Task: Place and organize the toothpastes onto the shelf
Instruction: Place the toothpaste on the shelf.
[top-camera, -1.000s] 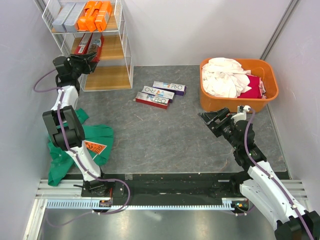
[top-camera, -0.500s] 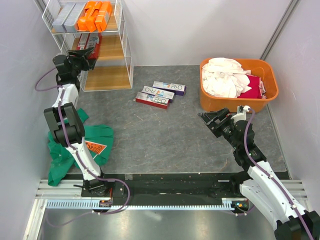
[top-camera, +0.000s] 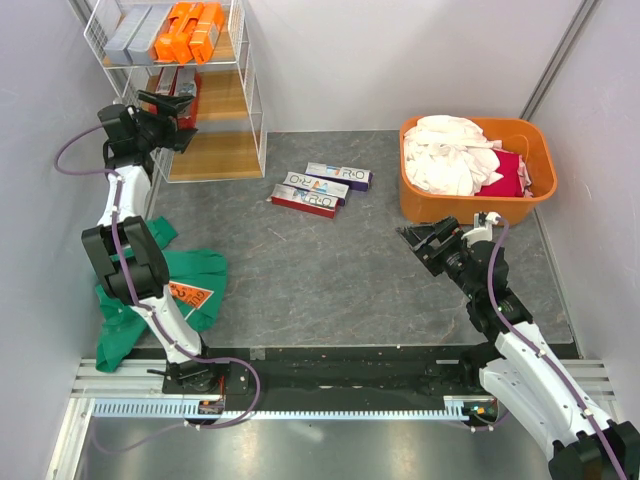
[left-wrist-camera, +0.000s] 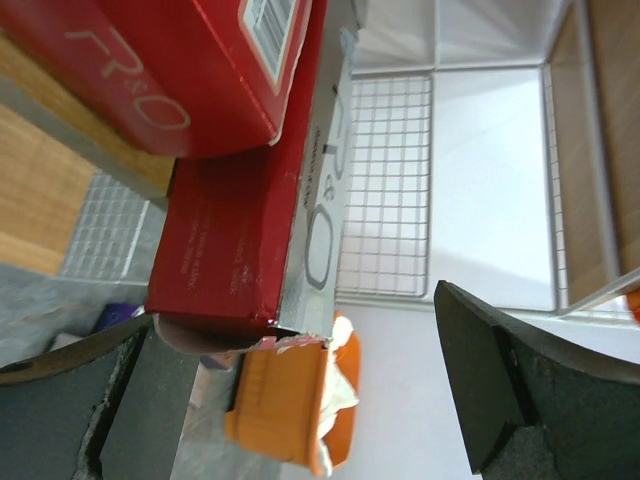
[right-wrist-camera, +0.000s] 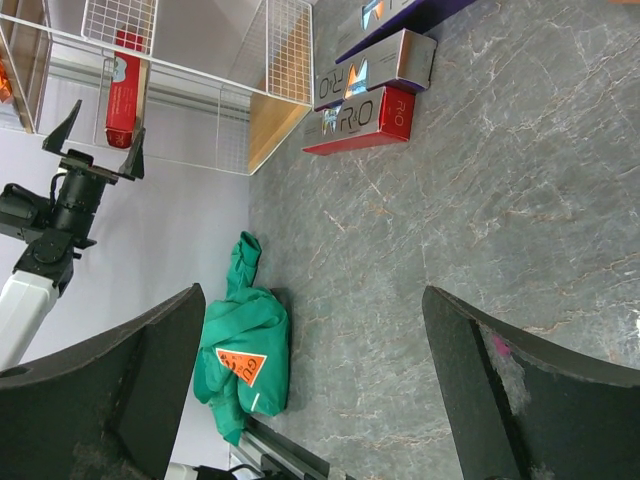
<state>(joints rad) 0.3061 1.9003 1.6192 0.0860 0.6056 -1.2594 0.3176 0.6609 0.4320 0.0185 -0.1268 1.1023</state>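
**Stock check, remote stn: overhead + both wrist cams**

1. Shelf (top-camera: 250, 90): white wire rack w/ 3 wooden tiers, at far-left corner of grey mat (top-camera: 330, 290).
   - Top tier: silver-grey cartons (top-camera: 135, 32) on left. Orange cartons (top-camera: 190, 30) just beside them on right, some stacked.
   - Mid tier: red cartons (top-camera: 180, 88) on left part of board. My left wrist cam shows two, one lying partly over the other, w/ near ends poking past the board edge.

2. Floor cartons (top-camera: 320, 188): 3 pcs flat on mat, mid-rear, side by side & touching. Two are white/purple; one is red w/ silver panel, nearest the arms. All well apart from shelf.

3. Left claw (top-camera: 180, 110): arm raised, claw at front of mid tier. Jaws spread wide, gripping nothing. On wrist cam the lower red carton's torn end sits just by one finger (left-wrist-camera: 90, 400), w/ a big gap to the other finger. Can't tell if finger & carton touch.

4. Right claw (top-camera: 412, 243): over the mat, near orange tub, pointing twd floor cartons. Jaws fully wide, nothing between. Its cam looks across bare mat to floor cartons & shelf.

5. Orange tub (top-camera: 535, 185): right-rear of mat. Holds white laundry (top-camera: 450, 150) plus a bit of magenta fabric.

6. Green cloth (top-camera: 150, 295): bunched at mat's left edge, by left arm. Orange triangle label showing.
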